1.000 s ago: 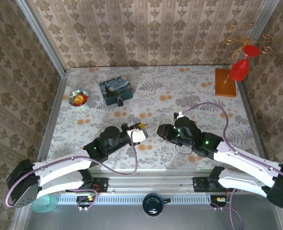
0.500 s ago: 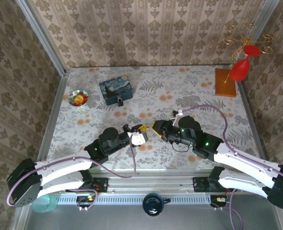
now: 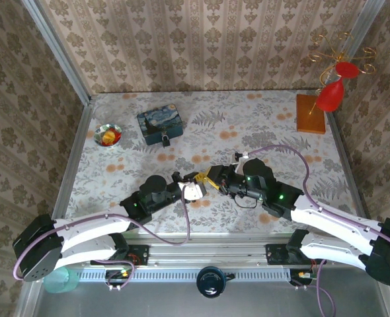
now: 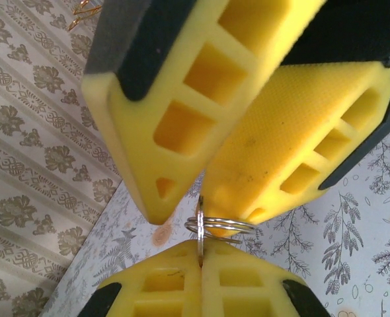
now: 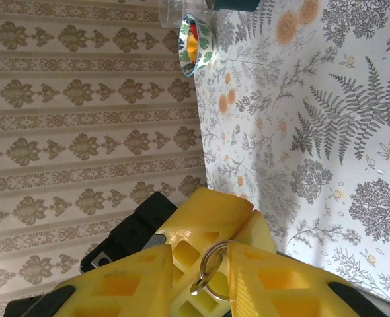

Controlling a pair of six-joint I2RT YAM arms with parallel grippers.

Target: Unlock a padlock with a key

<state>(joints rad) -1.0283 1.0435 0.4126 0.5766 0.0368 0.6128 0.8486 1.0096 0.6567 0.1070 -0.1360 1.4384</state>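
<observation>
1. The padlock (image 3: pixel 164 140) is hanging on the front of a blue tin, well beyond the left claw (image 4: pixel 201 261).
2. The left claw is pinching the key (image 4: pixel 200 243), jaws fully closed.
3. The right claw (image 5: pixel 201 261) is flanking the key's ring (image 4: pixel 219 228); whether it is gripping is unclear.

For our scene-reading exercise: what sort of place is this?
Probably a staged robot test booth: beige damask wallpaper panels, a floral-print tabletop, and a white left arm and right arm bolted at its near edge.
</observation>
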